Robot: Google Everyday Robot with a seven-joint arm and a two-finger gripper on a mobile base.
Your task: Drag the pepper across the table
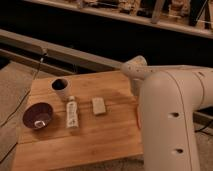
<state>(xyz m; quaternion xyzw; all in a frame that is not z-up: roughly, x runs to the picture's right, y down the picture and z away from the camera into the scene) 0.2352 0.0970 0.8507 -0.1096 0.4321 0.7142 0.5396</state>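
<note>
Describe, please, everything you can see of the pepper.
Only a thin orange sliver of the pepper shows, near the right edge of the wooden table, right of the pale block. The robot's white arm covers the rest, hiding its stem and shape. The shut gripper is right over it; contact cannot be told.

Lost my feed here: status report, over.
Gripper shut, low over table. Pepper mostly hidden behind arm, orange sliver showing. Pale block nearest, apart.
</note>
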